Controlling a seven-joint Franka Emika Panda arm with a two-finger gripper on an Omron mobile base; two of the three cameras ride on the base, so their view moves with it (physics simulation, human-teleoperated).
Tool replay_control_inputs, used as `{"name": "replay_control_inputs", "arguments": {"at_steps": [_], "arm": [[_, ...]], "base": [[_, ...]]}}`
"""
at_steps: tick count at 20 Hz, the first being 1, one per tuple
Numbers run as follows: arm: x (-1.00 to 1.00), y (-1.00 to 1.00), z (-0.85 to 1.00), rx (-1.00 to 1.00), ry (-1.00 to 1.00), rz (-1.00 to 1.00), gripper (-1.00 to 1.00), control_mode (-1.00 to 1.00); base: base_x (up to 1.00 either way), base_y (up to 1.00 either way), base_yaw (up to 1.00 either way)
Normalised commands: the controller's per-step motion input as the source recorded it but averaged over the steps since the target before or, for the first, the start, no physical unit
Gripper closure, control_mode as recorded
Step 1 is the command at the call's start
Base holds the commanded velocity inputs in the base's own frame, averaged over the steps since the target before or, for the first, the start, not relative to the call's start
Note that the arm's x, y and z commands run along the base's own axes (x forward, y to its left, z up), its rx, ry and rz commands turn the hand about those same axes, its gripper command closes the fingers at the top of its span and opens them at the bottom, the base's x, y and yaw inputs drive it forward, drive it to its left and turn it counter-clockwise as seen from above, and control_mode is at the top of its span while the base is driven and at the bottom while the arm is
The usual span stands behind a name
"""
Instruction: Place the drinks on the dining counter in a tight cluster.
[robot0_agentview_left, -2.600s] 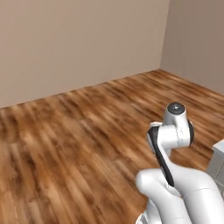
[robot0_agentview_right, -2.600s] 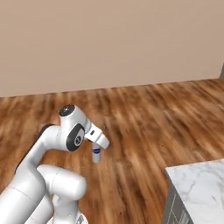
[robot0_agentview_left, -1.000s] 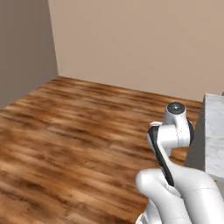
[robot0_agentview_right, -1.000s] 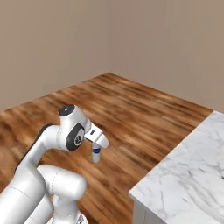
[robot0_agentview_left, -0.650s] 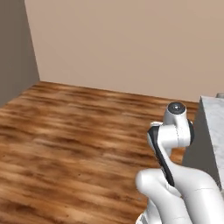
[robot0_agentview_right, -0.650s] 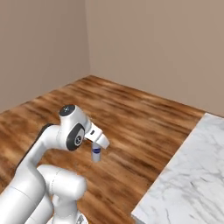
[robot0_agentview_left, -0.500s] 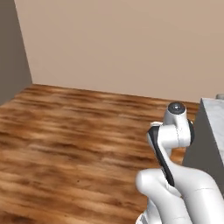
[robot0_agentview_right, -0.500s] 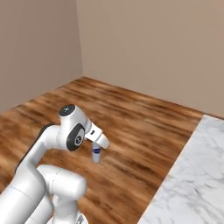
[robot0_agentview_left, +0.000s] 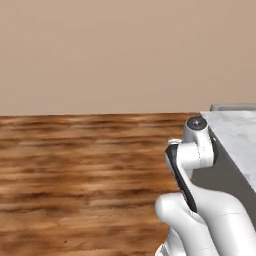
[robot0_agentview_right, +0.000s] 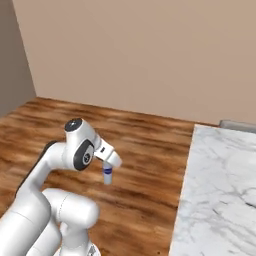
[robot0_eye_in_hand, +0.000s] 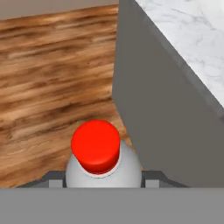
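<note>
I have the small pale bottle (robot0_eye_in_hand: 103, 164) clamped between the fingers (robot0_eye_in_hand: 52, 178), which are closed on its body. In the hand view I look down on its red cap (robot0_eye_in_hand: 96, 145) at a slant: the bottle hangs at an angle to the line of the hand. From the right base view the bottle (robot0_agentview_right: 107, 172) hangs below the wrist with its long axis close to vertical, a blue band around it, carried in the air over the wooden floor (robot0_agentview_right: 135, 150) and touching nothing else. The marble table (robot0_agentview_right: 220, 190) lies to the right of the arm in that view, well apart from the bottle. In the hand view the table's grey side wall (robot0_eye_in_hand: 162, 109) stands just beside the bottle, with the white veined top above it at the upper right.
</note>
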Motion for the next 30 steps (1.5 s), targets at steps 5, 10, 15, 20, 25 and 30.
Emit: {"name": "replay_control_inputs", "arguments": {"at_steps": [5,10,15,20,25,30], "arm": [[0.00,0.00,0.00,0.00,0.00,0.00,1.00,1.00],[0.00,0.00,0.00,0.00,0.00,0.00,1.00,1.00],[0.00,0.00,0.00,0.00,0.00,0.00,1.00,1.00],[0.00,0.00,0.00,0.00,0.00,0.00,1.00,1.00],[0.00,0.00,0.00,0.00,0.00,0.00,1.00,1.00],[0.00,0.00,0.00,0.00,0.00,0.00,1.00,1.00]], "base": [[0.47,0.26,-0.64],[0.46,0.30,-0.64],[0.57,0.39,-0.48],[0.51,0.48,-0.32],[0.21,0.54,-0.07],[0.04,0.27,0.08]]}}
